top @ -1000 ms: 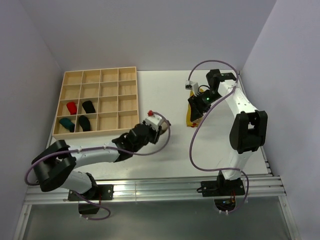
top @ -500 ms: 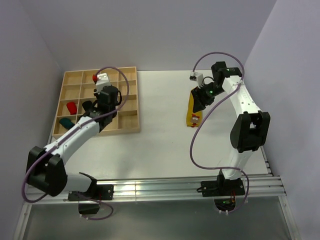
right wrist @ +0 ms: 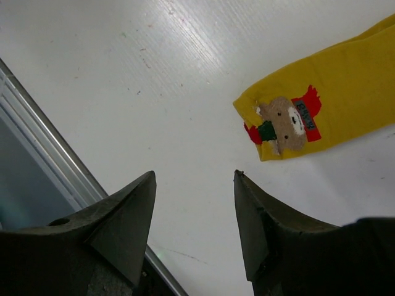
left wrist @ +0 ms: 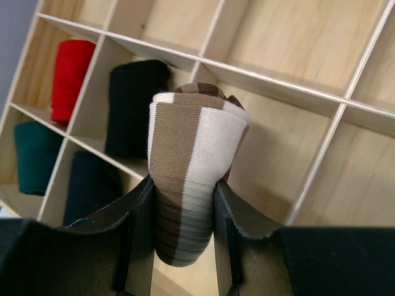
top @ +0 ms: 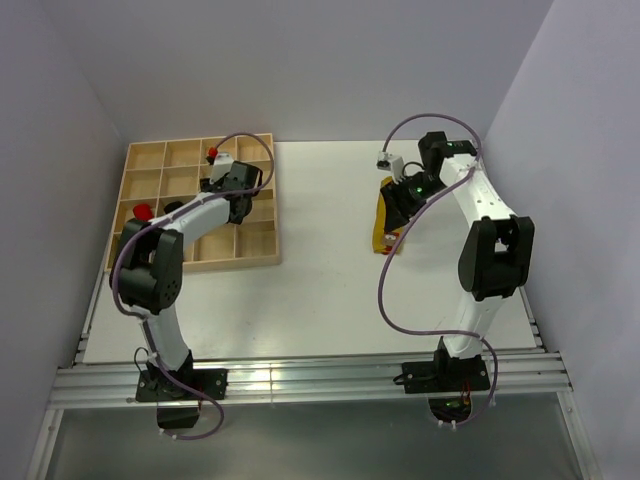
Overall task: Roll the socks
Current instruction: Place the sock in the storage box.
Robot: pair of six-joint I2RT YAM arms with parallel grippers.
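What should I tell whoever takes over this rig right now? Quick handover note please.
Left gripper: shut on the rolled brown-and-white sock, held over the wooden tray, not set down.
Right gripper: open, empty, above the table near the yellow sock.
Done: red roll, black roll, teal roll and dark roll sit in tray compartments.
Left: put the held roll into a free compartment, then roll the yellow sock, which lies flat on the table.
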